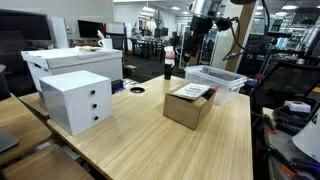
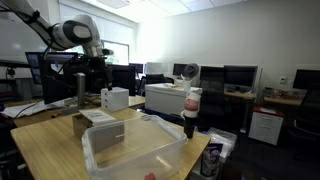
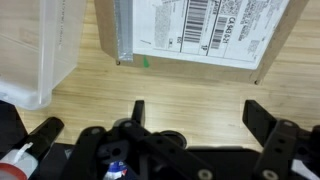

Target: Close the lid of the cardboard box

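The cardboard box (image 1: 188, 106) stands on the wooden table, also seen in an exterior view (image 2: 96, 127). Its lid (image 1: 192, 92) lies across the top with the white label facing up. In the wrist view the lid (image 3: 190, 28) fills the top edge, barcode label showing. My gripper (image 3: 198, 115) is open and empty, with bare table between the fingers. It hangs well above the table behind the box in both exterior views (image 1: 190, 48) (image 2: 104, 86), not touching anything.
A clear plastic bin (image 1: 216, 78) (image 2: 135, 150) (image 3: 35, 50) sits beside the box. A white drawer unit (image 1: 78, 100) (image 2: 115, 98) stands further along the table. A white and red bottle (image 1: 168, 63) (image 2: 190, 112) stands near the bin. The table edge (image 1: 248, 140) runs next to chairs.
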